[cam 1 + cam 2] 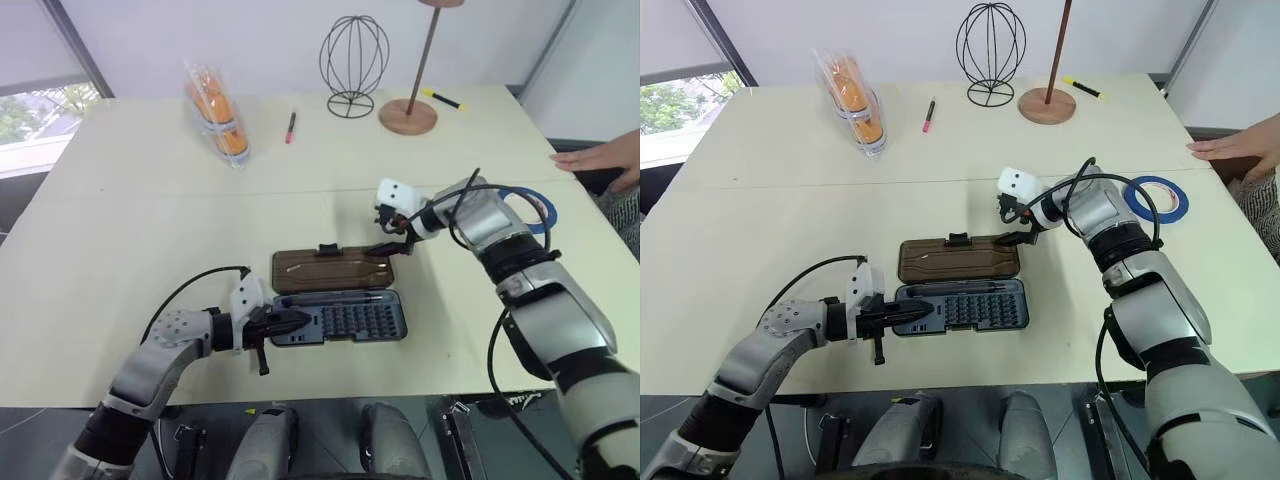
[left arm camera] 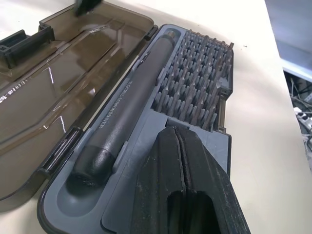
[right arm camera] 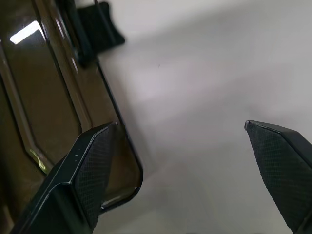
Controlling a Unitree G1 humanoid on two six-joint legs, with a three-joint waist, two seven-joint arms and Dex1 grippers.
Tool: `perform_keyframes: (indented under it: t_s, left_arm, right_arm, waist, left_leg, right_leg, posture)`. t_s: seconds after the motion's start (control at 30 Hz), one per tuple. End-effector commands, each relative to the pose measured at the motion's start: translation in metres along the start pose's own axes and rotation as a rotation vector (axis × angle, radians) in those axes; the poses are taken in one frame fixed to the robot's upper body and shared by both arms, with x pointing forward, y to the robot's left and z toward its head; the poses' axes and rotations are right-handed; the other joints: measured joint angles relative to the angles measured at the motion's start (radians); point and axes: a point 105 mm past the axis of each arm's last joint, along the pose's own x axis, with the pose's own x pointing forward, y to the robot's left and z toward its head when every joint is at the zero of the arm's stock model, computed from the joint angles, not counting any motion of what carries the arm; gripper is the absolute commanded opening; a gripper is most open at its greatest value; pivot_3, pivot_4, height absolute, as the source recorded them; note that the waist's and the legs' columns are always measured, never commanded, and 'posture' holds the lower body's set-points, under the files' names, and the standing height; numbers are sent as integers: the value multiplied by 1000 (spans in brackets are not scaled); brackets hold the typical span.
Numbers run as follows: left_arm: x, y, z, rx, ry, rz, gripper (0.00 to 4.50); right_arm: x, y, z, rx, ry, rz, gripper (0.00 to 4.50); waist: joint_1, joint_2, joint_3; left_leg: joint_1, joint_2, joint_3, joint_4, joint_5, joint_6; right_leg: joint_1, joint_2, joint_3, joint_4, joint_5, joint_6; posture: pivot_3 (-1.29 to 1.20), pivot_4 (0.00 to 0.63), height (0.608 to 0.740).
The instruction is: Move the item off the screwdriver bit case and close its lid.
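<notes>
The screwdriver bit case (image 1: 345, 320) lies open at mid-table, its grey tray showing rows of bits and a slim driver (image 2: 124, 109). Its smoky-brown lid (image 1: 335, 268) lies flat on the far side, latch tab (image 1: 326, 249) pointing away. My left gripper (image 1: 290, 322) is shut, fingertips (image 2: 178, 134) resting on the tray's left end. At the lid's right corner my right gripper (image 3: 183, 141) stands open, one finger (image 3: 92, 165) over the lid's edge and the other over bare table. The item, a roll of blue tape (image 1: 1182, 203), lies flat on the table right of my right arm, off the case.
A person's hand (image 1: 600, 155) rests on the table's far right edge. Along the back stand a bag of oranges (image 1: 218, 115), a red pen (image 1: 291, 126), a wire ornament (image 1: 354, 60), a wooden stand base (image 1: 408, 116) and a yellow marker (image 1: 442, 98).
</notes>
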Motion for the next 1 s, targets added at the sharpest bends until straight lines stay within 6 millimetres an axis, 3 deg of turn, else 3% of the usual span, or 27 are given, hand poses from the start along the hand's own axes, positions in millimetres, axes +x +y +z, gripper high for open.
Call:
perform_keyframes:
  t_s: [0.03,0.27,0.3,0.37,0.57,0.6,1.0]
  left_arm:
    - [-3,3,-21,-50,87,37,0]
    - [-3,4,-19,-45,85,42,0]
    - [-3,4,-19,-45,86,43,0]
    - [-3,3,-21,-46,86,44,0]
    - [-2,2,-25,-46,88,50,0]
    - [-2,3,-25,-46,88,52,0]
    - [-5,7,-24,-41,81,66,0]
  right_arm:
    - [-7,-7,14,-50,-27,-13,4394]
    - [-7,-7,17,-85,-23,-5,4394]
    - [-7,-7,18,-85,-22,-6,4155]
    - [-6,-7,18,-86,-21,-8,3537]
    - [-2,-2,14,-103,-6,24,350]
    - [-1,0,13,-108,-3,31,52]
    - [1,9,7,-219,26,29,52]
  waist:
    - [-1,0,0]
    - [-1,0,0]
    - [-1,0,0]
    - [-1,0,0]
    - [-4,0,0]
    - [-4,0,-1]
    - [-3,1,-2]
  left_leg:
    - [0,0,0,0,0,0]
    - [0,0,0,0,0,0]
    - [0,0,0,0,0,0]
    - [0,0,0,0,0,0]
    - [1,0,0,1,1,-1]
    - [1,0,0,1,1,-1]
    - [5,1,0,0,1,-1]
  right_leg:
    - [0,0,0,0,0,0]
    - [0,0,0,0,0,0]
    - [0,0,0,0,0,0]
    - [0,0,0,0,0,0]
    - [0,0,0,2,0,0]
    - [0,0,0,2,0,0]
    - [3,1,0,2,0,0]
  posture:
    - [0,150,740]
    - [0,150,740]
    - [0,150,740]
    - [0,150,740]
    - [0,150,740]
    - [0,150,740]
    - [0,150,740]
